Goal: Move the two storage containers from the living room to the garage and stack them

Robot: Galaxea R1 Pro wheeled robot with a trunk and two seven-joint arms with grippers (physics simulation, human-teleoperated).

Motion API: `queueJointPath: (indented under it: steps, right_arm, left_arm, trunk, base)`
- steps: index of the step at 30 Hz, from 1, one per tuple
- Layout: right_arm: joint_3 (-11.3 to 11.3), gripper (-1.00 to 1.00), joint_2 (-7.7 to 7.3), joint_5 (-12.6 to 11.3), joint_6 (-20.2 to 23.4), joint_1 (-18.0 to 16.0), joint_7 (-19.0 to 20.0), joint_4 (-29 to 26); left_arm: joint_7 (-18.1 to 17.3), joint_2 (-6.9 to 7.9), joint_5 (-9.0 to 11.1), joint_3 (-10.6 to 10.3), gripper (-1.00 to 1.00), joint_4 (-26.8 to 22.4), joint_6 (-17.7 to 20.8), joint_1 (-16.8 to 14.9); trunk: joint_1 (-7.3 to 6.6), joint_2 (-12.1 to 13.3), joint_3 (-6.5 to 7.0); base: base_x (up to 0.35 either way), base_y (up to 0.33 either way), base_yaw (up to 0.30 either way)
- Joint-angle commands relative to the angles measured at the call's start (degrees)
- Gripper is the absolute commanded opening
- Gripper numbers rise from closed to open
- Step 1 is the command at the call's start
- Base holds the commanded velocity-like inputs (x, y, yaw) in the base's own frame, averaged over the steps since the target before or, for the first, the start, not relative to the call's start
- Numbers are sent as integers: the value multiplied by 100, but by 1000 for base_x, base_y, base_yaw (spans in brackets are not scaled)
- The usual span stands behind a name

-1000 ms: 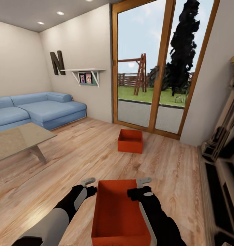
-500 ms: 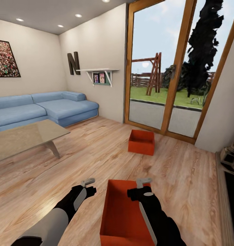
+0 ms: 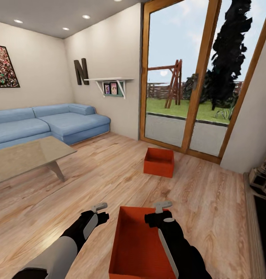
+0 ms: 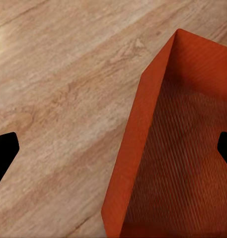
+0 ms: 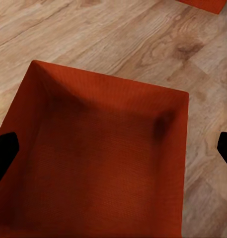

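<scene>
Bright, even light fills the room, from the ceiling spots (image 3: 85, 16) at eleven o'clock and daylight through the glass doors (image 3: 195, 73) at one o'clock. Shadows are faint; a soft sheen lies on the plank floor (image 3: 109, 170). Edges stretch wide and textures look slightly soft.

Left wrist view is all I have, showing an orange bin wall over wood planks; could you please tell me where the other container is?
Observer: The second container sits on the wood floor, ahead near the glass doors.
Operator: Thank you. Where is the right end effector?
Observer: The right end effector is open above the far rim of the near container.
Operator: Is that bin empty?
Observer: Yes, the right wrist view shows its bottom bare.
</scene>
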Motion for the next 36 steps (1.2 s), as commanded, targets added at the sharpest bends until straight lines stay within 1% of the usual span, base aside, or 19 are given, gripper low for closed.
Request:
queueJointPath:
  steps: [1,13,16,19,36]
  right_arm:
    - [-1,100,0,0,0,0,0,-3]
    - [3,100,0,0,1,0,0,-16]
    - [5,100,0,-2,1,0,0,-17]
    - [1,100,0,3,1,0,0,-17]
    - [-5,100,0,14,35,0,-3,-96]
  left_arm:
    - [2,0,0,0,100,0,0,0]
    - [14,4,3,40,100,-52,-2,-1]
    - [16,-10,3,41,100,-50,0,-1]
    - [18,-25,3,43,100,-47,0,-1]
    - [17,-2,3,52,100,-24,8,0]
  trunk:
    - [0,0,1]
    - [0,0,30]
    - [66,-120,-17]
    - [132,-241,-68]
    - [505,-922,-372]
  base:
    - [4,-2,-209]
    - [1,0,-279]
    - [0,0,-254]
    - [0,0,-103]
    - [0,0,-2]
